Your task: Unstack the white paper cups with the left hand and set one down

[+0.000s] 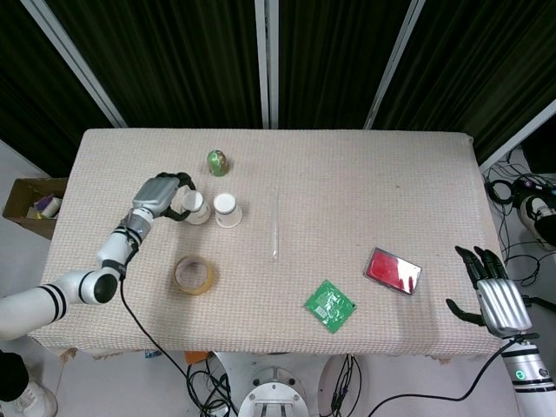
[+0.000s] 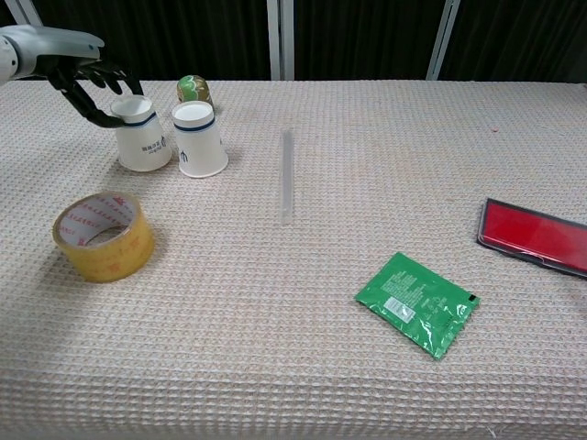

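Two white paper cups stand upside down side by side on the table. The left one (image 1: 196, 208) (image 2: 142, 137) rests on the cloth with my left hand (image 1: 166, 196) (image 2: 90, 83) still wrapped around its upper part, fingers (image 2: 120, 83) over the top and thumb against its side. The other cup (image 1: 228, 209) (image 2: 199, 138) stands free just to its right. My right hand (image 1: 493, 295) hangs open with fingers spread, off the table's front right corner, holding nothing.
A green egg-shaped object (image 1: 217, 162) (image 2: 193, 89) sits behind the cups. A tape roll (image 1: 193, 274) (image 2: 102, 235) lies in front of them. A clear rod (image 1: 276, 224) (image 2: 286, 175), a green packet (image 1: 330, 306) (image 2: 415, 303) and a red case (image 1: 393, 270) (image 2: 537, 236) lie to the right.
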`<action>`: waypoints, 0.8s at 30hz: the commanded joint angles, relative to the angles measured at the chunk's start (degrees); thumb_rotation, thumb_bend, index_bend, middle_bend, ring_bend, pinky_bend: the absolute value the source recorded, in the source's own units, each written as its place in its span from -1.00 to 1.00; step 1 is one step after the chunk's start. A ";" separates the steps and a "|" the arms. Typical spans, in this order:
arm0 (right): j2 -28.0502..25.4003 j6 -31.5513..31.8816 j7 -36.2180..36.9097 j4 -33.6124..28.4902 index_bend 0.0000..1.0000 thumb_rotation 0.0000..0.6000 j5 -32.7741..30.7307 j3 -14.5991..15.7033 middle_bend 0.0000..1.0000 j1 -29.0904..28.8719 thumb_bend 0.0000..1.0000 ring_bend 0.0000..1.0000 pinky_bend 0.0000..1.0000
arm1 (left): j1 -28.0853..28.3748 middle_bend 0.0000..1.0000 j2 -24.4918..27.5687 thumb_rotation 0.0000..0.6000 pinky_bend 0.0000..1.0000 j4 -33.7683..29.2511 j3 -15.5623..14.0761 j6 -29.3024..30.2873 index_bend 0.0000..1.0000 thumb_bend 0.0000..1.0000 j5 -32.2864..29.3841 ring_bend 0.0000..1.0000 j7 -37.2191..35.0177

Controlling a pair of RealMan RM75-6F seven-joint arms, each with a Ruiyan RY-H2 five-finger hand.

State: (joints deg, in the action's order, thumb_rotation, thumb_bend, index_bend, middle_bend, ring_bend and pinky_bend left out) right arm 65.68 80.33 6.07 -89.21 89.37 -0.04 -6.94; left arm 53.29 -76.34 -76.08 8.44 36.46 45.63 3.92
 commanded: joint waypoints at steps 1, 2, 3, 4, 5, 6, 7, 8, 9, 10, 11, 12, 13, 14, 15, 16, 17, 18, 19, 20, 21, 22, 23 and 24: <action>-0.06 0.04 -0.05 -0.09 -0.94 1.00 0.07 -0.03 -0.73 -0.04 -0.64 -1.00 -0.97 | -0.51 -0.69 0.76 1.00 -0.77 -1.37 -0.07 1.15 -0.57 -0.41 0.21 -0.71 0.50; -0.09 0.09 -0.04 -0.13 -0.94 1.00 0.15 -0.03 -0.73 -0.04 -0.64 -1.00 -0.97 | -0.80 -0.70 1.34 1.00 -0.77 -2.09 -0.05 1.66 -0.59 -0.42 0.46 -0.71 0.57; -0.14 0.19 -0.02 -0.18 -0.94 1.00 0.23 -0.03 -0.73 -0.02 -0.64 -1.00 -0.97 | -1.24 -0.70 2.20 1.00 -0.77 -3.05 0.03 2.35 -0.61 -0.43 0.83 -0.71 0.49; -0.22 0.40 0.10 -0.19 -0.94 1.00 0.34 -0.03 -0.73 0.05 -0.64 -1.00 -0.97 | -2.23 -0.71 3.61 1.00 -0.77 -4.65 0.29 3.95 -0.62 -0.43 1.39 -0.71 0.05; -0.28 0.55 0.24 -0.15 -0.94 1.00 0.32 -0.04 -0.73 0.13 -0.64 -1.00 -0.97 | -3.17 -0.71 4.76 1.00 -0.77 -5.91 0.44 5.41 -0.62 -0.43 1.91 -0.71 -0.32; -0.39 0.65 0.36 -0.11 -0.94 1.00 0.23 -0.04 -0.73 0.23 -0.64 -1.00 -0.97 | -4.31 -0.71 6.14 1.00 -0.77 -7.39 0.46 7.01 -0.62 -0.43 2.59 -0.71 -0.72; -0.54 0.76 0.50 -0.05 -0.94 1.00 0.13 -0.05 -0.73 0.34 -0.64 -1.00 -0.97 | -5.96 -0.71 8.14 1.00 -0.77 -9.43 0.33 9.09 -0.62 -0.43 3.53 -0.71 -1.23; -0.63 0.87 0.60 0.00 -0.94 1.00 0.12 -0.07 -0.73 0.40 -0.64 -1.00 -0.97 | -7.16 -0.71 9.51 1.00 -0.77 -10.80 0.20 10.60 -0.62 -0.43 4.21 -0.71 -1.56; -0.70 0.97 0.73 0.06 -0.94 1.00 0.12 -0.08 -0.73 0.45 -0.64 -1.00 -0.97 | -8.39 -0.71 10.77 1.00 -0.77 -12.20 0.03 12.18 -0.62 -0.44 5.03 -0.71 -1.88; -0.77 1.05 0.86 0.14 -0.94 1.00 0.11 -0.10 -0.73 0.50 -0.64 -1.00 -0.96 | -9.89 -0.71 12.08 1.00 -0.77 -13.57 -0.25 14.22 -0.62 -0.44 5.90 -0.71 -2.16; -0.86 1.14 0.99 0.24 -0.94 1.00 0.11 -0.13 -0.73 0.53 -0.64 -1.00 -0.97 | -12.12 -0.71 13.69 1.00 -0.77 -15.27 -0.80 17.40 -0.62 -0.44 7.25 -0.71 -2.32; -0.91 1.25 1.07 0.32 -0.94 1.00 0.16 -0.17 -0.73 0.55 -0.64 -1.00 -0.97 | -13.91 -0.71 14.69 1.00 -0.77 -16.37 -1.36 20.11 -0.62 -0.46 8.34 -0.71 -2.17; -0.97 1.35 1.14 0.40 -0.94 1.00 0.22 -0.20 -0.73 0.56 -0.65 -1.00 -0.97 | -15.81 -0.71 15.52 1.00 -0.77 -17.33 -2.02 23.12 -0.62 -0.47 9.41 -0.71 -1.77; -1.09 1.43 1.24 0.47 -0.94 1.00 0.27 -0.24 -0.73 0.57 -0.65 -1.00 -0.97 | -18.46 -0.71 16.20 1.00 -0.77 -18.18 -3.02 27.51 -0.62 -0.49 10.60 -0.71 -0.63; -1.18 1.49 1.38 0.54 -0.94 1.00 0.25 -0.31 -0.73 0.55 -0.64 -1.00 -0.97 | -20.81 -0.71 16.49 1.00 -0.77 -18.33 -4.17 31.48 -0.62 -0.50 11.36 -0.71 1.14; -1.23 1.50 1.64 0.64 -0.94 1.00 0.16 -0.40 -0.73 0.54 -0.64 -1.00 -0.96 | -23.21 -0.71 16.20 1.00 -0.77 -18.41 -5.23 35.64 -0.61 -0.51 12.58 -0.71 2.90; -1.23 1.42 1.89 0.74 -0.94 1.00 -0.05 -0.50 -0.73 0.52 -0.65 -1.00 -0.96 | -25.34 -0.71 15.87 1.00 -0.77 -17.93 -6.24 38.87 -0.61 -0.51 13.22 -0.71 4.29; -1.23 1.30 2.06 0.83 -0.94 1.00 -0.18 -0.56 -0.73 0.48 -0.64 -1.00 -0.95 | -27.21 -0.71 15.27 1.00 -0.77 -17.51 -6.97 41.71 -0.60 -0.51 14.12 -0.71 5.01; -1.22 1.13 2.12 0.94 -0.94 1.00 -0.27 -0.61 -0.73 0.39 -0.64 -1.00 -0.95 | -29.85 -0.71 14.39 1.00 -0.77 -16.70 -7.99 45.23 -0.60 -0.52 15.16 -0.71 5.41; -1.21 1.05 2.04 0.95 -0.94 1.00 -0.24 -0.64 -0.73 0.31 -0.64 -1.00 -0.95 | -31.72 -0.71 13.67 1.00 -0.77 -15.96 -8.82 47.68 -0.60 -0.52 16.50 -0.71 5.28; -1.23 1.02 1.81 0.84 -0.94 1.00 -0.12 -0.68 -0.73 0.21 -0.64 -1.00 -0.95 | -34.05 -0.71 12.63 1.00 -0.77 -14.78 -9.91 50.72 -0.60 -0.52 18.70 -0.71 4.73; -1.22 1.07 1.56 0.72 -0.94 1.00 0.04 -0.72 -0.73 0.13 -0.64 -1.00 -0.95 | -35.62 -0.71 11.87 1.00 -0.77 -13.84 -10.71 52.74 -0.59 -0.52 20.44 -0.71 4.25; -1.25 1.17 1.33 0.53 -0.94 1.00 0.26 -0.75 -0.73 0.05 -0.64 -1.00 -0.95 | -37.10 -0.71 11.17 1.00 -0.77 -12.98 -11.52 54.57 -0.59 -0.52 22.17 -0.71 3.82; -1.33 1.24 1.18 0.26 -0.94 1.00 0.50 -0.74 -0.74 -0.02 -0.64 -1.00 -0.95 | -38.51 -0.71 10.59 1.00 -0.77 -12.38 -12.29 56.19 -0.58 -0.52 23.76 -0.71 3.36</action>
State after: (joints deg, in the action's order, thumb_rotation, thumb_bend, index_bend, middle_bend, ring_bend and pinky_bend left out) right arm 64.38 81.51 7.39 -88.84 89.75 -0.76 -6.88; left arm 21.90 -63.56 -90.84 0.36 84.99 62.74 6.87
